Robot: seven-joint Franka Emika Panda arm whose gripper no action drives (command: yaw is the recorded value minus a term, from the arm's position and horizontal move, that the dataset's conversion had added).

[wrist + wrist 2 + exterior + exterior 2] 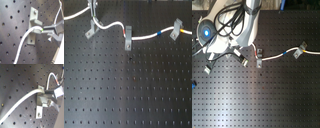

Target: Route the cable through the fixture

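The white cable [144,37] runs across the back of the black perforated board, with red, blue and yellow bands along it. The fixture [90,31], a grey two-prong clip set diagonally, stands at the first exterior view's left. My gripper [92,14] hangs right over it. In both wrist views the cable [22,42] [20,101] comes up to the fixture [33,17] [38,111] but is not yet down between its prongs. My gripper [41,30] [46,95] looks shut on the cable there. In the second exterior view the arm hides the fixture.
A narrow upright grey clip [128,44] [257,63] holds the cable by its red band. An arch-topped grey clip [178,26] [298,51] holds it by the yellow band. The arm's body [242,25] fills the second exterior view's upper left.
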